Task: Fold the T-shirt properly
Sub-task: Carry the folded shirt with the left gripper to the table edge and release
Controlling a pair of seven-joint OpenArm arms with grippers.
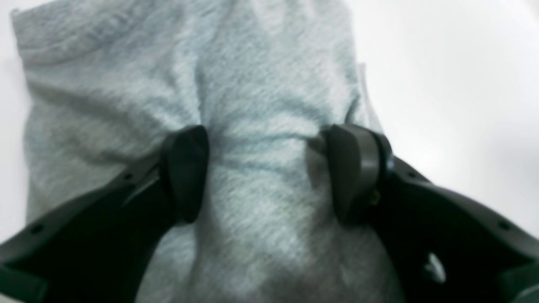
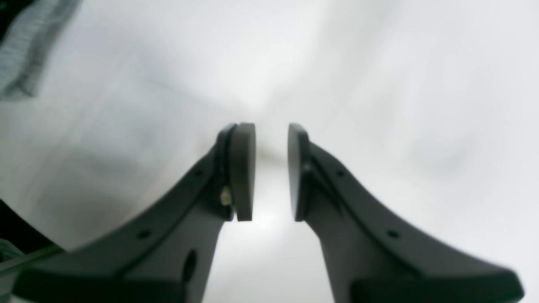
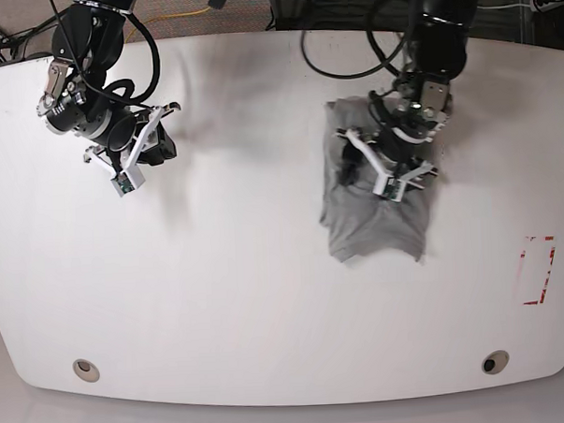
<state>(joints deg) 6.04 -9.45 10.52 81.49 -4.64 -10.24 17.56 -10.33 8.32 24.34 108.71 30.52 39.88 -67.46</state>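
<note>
left hand [image 1: 267,172] spread wide over the folded t-shirt [image 1: 168,84] — pads pressing cloth, right hand [image 2: 271,172] narrowly parted — holding nothing

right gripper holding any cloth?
No. In the right wrist view the right gripper has a bare gap between its pads, over the white table.

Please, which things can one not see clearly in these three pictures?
- Base view: the folds of the heather-grey knit T-shirt under the left gripper are hidden by that arm.
- Left wrist view: the T-shirt's near end is cut off by the bottom edge and blurred.
- Right wrist view: the right gripper shows blurred white table and only a bit of the T-shirt in the top-left corner.
</note>
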